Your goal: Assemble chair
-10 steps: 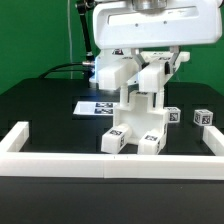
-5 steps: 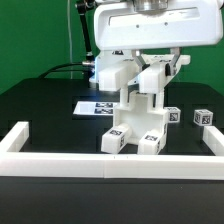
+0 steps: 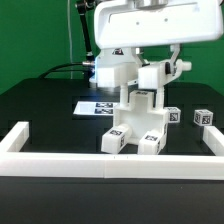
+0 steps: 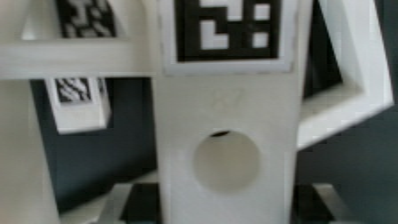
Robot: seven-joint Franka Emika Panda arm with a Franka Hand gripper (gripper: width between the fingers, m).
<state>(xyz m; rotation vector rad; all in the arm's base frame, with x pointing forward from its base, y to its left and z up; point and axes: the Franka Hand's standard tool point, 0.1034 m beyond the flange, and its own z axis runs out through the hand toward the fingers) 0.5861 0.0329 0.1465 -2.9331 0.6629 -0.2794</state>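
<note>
The upright, half-built chair (image 3: 138, 118) is judged mid-fitting beneath the gripper (image 3: 152, 72), whose grip is closed on a part; straight alignment is needed next.

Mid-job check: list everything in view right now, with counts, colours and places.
Partly assembled blocky plastic chair: one, white with black-and-white tags, table centre.
Small tagged plastic parts: two, white, on the exterior view's right of the chair.
Marker board: one, white, flat behind the chair.
Long low border rail: one, white, along the table's front and sides.
Table: one, black.
Gripper: one, white, above the chair; closed on a part.
</note>
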